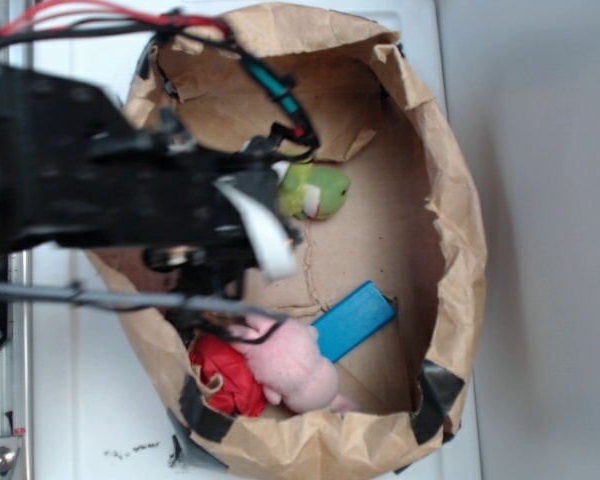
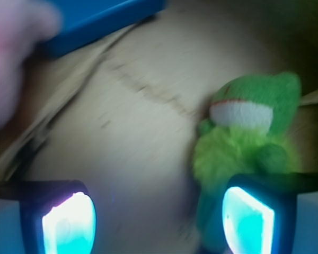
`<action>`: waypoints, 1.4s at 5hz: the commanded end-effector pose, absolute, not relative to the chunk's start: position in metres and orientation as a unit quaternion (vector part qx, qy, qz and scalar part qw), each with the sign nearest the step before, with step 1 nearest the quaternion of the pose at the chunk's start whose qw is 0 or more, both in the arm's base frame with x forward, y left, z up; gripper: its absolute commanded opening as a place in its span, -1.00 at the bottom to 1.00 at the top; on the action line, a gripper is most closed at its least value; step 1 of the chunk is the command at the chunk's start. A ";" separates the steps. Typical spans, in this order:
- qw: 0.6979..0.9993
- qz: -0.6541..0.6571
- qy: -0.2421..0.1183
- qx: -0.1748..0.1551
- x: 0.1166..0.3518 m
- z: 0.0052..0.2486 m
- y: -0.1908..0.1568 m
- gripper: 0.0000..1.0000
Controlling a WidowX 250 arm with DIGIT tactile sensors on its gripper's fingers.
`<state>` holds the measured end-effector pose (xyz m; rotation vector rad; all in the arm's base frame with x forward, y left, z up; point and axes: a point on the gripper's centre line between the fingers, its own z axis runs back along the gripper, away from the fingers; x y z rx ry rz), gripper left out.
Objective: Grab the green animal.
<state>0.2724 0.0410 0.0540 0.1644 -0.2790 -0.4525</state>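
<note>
None of the grasp is done yet. The small fuzzy lime-green plush animal [image 1: 315, 191] lies free on the floor of the crumpled brown paper bag [image 1: 450, 180], toward its far side. The black robot gripper [image 2: 158, 217] hangs just above with jaws spread, one pad overlapping the toy's lower body in the wrist view. Centring, descending and closing remain.
</note>
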 end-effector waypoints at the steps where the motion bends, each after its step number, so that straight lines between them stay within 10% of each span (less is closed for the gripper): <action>1: 0.964 -0.184 -0.153 0.113 0.311 0.063 0.066 1.00; 6: 0.964 -0.168 -0.128 0.163 0.324 0.040 0.075 1.00; 7: 0.963 -0.166 -0.132 0.168 0.324 0.037 0.073 -1.00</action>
